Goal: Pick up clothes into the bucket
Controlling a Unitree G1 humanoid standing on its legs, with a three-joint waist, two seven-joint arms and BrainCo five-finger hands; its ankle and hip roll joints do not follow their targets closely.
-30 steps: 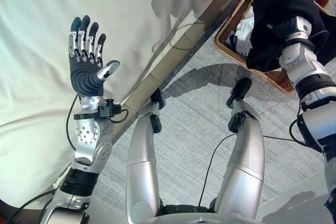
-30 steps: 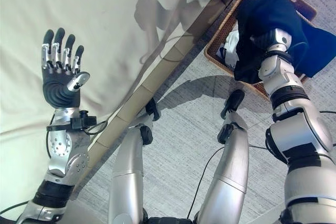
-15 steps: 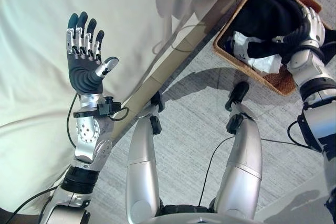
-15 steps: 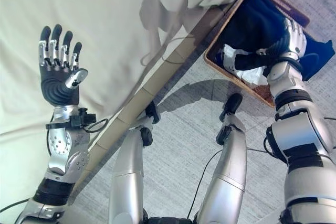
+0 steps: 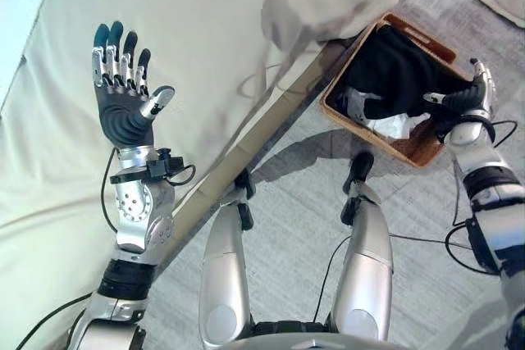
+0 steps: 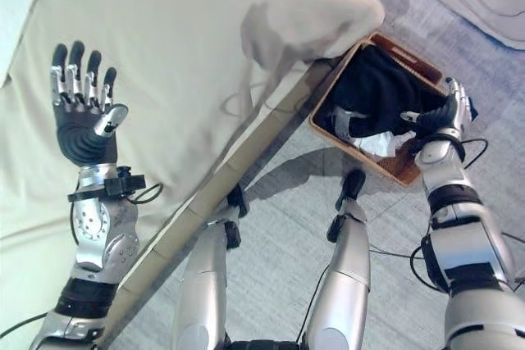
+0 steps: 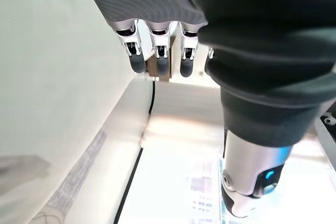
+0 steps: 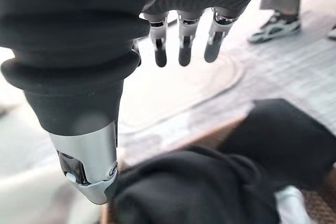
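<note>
Black garment (image 5: 402, 75) heaped mostly inside basket (image 5: 420, 150), just under and beside right hand (image 5: 469, 97), fingers straight, holding nothing. Left hand (image 5: 123, 88) raised flat-open over bed (image 5: 205, 47), well apart.

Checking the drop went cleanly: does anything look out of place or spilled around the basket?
Part of the black garment hangs over the basket's rim. The rest lies heaped inside the brown wicker basket over a white cloth, nothing on the grey carpet beside it. The right hand is open above the basket's edge; the left hand is raised open.

left hand (image 5: 125, 104): raised, palm up, fingers straight | right hand (image 6: 447, 114): extended, fingers relaxed, empty
</note>
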